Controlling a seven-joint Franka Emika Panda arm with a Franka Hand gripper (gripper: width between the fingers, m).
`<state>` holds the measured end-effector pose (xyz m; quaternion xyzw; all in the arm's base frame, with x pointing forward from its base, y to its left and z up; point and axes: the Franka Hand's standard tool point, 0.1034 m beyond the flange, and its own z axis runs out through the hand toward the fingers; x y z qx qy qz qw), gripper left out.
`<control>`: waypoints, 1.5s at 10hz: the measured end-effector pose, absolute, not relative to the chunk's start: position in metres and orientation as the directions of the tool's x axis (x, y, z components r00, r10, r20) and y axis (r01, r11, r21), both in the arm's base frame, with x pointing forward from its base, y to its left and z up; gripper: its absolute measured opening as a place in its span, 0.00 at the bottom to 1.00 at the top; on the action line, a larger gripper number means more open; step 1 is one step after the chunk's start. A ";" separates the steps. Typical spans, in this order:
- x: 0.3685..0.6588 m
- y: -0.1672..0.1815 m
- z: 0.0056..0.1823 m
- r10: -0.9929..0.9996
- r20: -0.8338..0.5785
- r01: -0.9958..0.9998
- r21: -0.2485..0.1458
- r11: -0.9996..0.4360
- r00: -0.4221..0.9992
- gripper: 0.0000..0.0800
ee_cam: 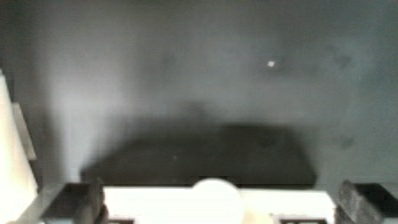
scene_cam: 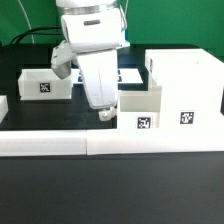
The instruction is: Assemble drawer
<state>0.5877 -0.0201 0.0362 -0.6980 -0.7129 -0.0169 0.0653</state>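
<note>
The drawer's tall open-fronted housing (scene_cam: 185, 88) stands at the exterior view's right, with a tag on its front. One shallow tray (scene_cam: 140, 104) sticks out of the housing's left side, its tag facing front. My gripper (scene_cam: 103, 110) hangs at this tray's left end. In the wrist view my gripper (ee_cam: 217, 206) is open, the dark fingers (ee_cam: 75, 204) wide apart on either side of the tray's white front (ee_cam: 160, 208), and the round knob (ee_cam: 214, 190) is between them. I cannot tell if the fingers touch it. The second tray (scene_cam: 45, 84) sits at the left.
A long low white border wall (scene_cam: 110, 143) runs along the front of the black table. The marker board (scene_cam: 128, 75) lies at the back, mostly hidden behind the arm. A white piece shows at the far left edge (scene_cam: 3, 106).
</note>
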 end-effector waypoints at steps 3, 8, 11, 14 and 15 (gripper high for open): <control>0.589 -0.012 0.037 0.993 0.108 0.997 -0.070 -0.045 0.053 0.81; 0.589 -0.013 0.036 0.994 0.088 0.996 -0.072 -0.058 0.064 0.81; 0.589 -0.013 0.036 0.994 0.088 0.996 -0.072 -0.058 0.064 0.81; 0.590 -0.004 0.036 0.997 0.073 0.997 -0.071 -0.022 0.027 0.81; 0.591 0.005 0.035 0.997 0.074 0.998 -0.069 -0.009 0.014 0.81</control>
